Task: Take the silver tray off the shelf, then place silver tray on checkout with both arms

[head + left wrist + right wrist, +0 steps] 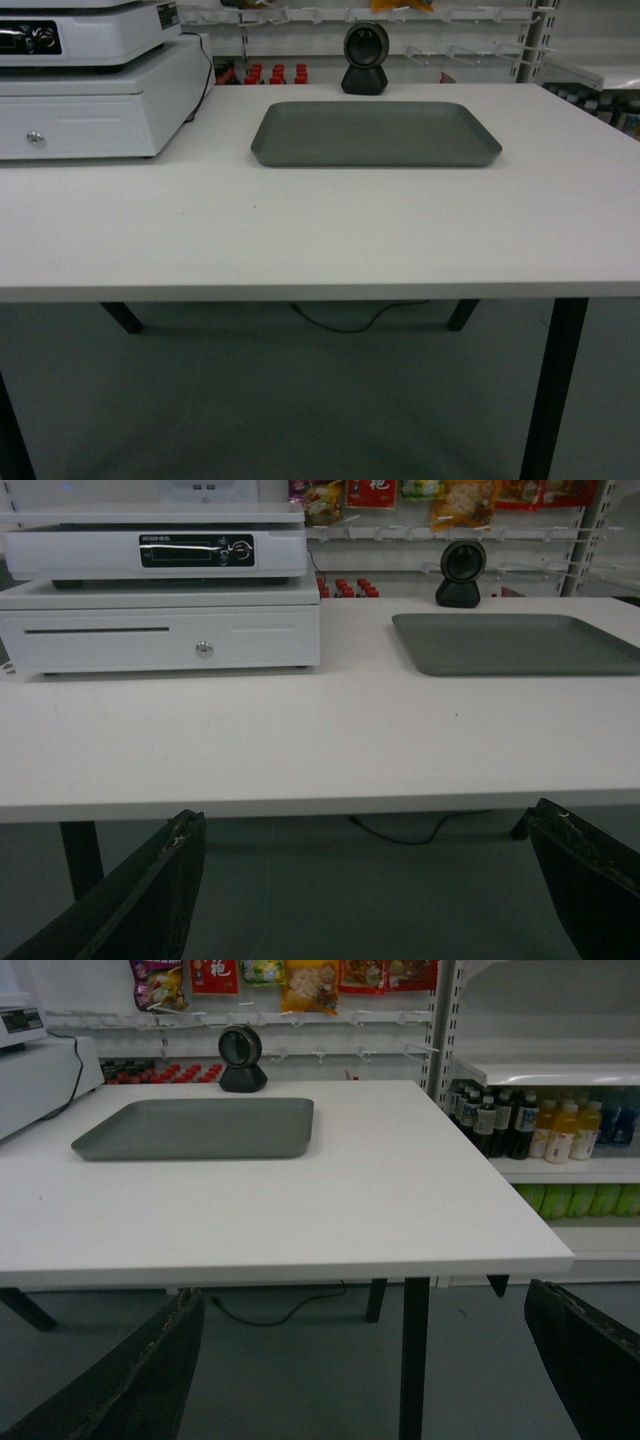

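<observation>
One silver tray point(375, 133) is seen lying flat on the white table point(300, 230), toward its far side. One black scanner point(365, 60) is set just behind it, and one white cash drawer point(90, 115) is parked at the left. Both pairs of jaws are held wide open, off the table's near edge, nothing gripped: left gripper point(370, 890), right gripper point(370, 1370).
</observation>
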Available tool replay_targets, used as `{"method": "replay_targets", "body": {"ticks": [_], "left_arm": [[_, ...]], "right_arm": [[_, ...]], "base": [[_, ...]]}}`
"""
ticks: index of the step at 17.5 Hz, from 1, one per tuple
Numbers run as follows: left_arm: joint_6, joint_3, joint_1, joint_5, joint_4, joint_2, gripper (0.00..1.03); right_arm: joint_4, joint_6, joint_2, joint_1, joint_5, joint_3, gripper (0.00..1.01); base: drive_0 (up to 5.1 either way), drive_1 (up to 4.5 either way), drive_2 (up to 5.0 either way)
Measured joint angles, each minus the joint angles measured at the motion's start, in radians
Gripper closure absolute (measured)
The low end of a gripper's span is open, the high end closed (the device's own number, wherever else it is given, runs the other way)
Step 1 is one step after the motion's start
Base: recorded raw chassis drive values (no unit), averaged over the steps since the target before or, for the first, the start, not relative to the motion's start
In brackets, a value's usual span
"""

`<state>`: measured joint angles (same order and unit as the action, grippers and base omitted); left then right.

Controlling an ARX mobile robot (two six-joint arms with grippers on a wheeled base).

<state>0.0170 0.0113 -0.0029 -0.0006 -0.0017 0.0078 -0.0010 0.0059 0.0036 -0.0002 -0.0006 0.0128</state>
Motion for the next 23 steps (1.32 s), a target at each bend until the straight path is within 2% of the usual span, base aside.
{"method": "replay_targets", "body": {"ticks": [3, 23], "left_arm": [[0.000, 0.000, 0.000, 0.000, -0.004, 0.000, 0.05], [-0.002, 0.000, 0.000, 0.001, -0.002, 0.000, 0.05]], "right_arm": [[-0.005, 0.000, 0.001, 0.000, 0.000, 0.000, 0.03], [-0.003, 0.000, 0.000, 0.000, 0.001, 0.000, 0.03]], "base": [[0.1, -3.95, 4.1], [0.0, 0.00, 0.0]]}}
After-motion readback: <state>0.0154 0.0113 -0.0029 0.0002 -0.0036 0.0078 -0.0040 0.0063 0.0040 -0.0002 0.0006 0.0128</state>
